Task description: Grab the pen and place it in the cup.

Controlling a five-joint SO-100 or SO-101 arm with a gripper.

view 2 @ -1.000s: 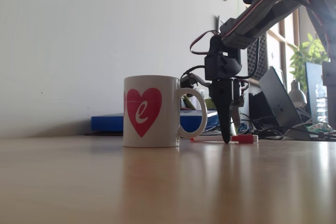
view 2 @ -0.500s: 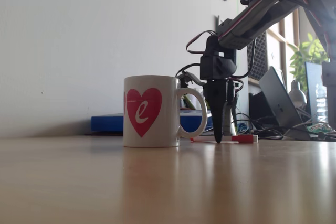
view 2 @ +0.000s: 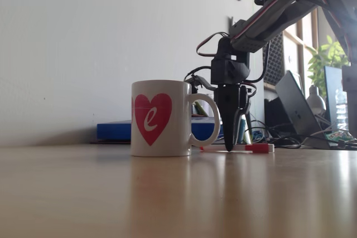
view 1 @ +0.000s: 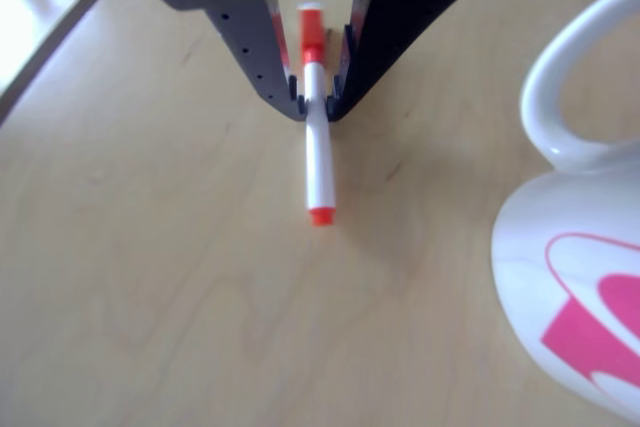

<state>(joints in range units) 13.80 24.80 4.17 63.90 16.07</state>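
In the other view my gripper comes in from the top, a grey finger on the left and a black one on the right. Its tips pinch the white barrel of the pen just below the orange-red cap. The pen lies flat on the wooden table, its small orange-red plug pointing toward the camera. The cup, a white mug with a pink graphic, stands to the right of the pen with its handle facing the gripper. In the fixed view the gripper points straight down onto the pen, just right of the cup.
Bare wooden table spreads in front of the cup. Behind it, a blue flat object lies by the wall. A laptop, cables, a plant and a bottle crowd the back right near the arm's base.
The gripper has shifted left toward the mug's handle, and its jaws have narrowed around the pen. The pen and mug have not moved.
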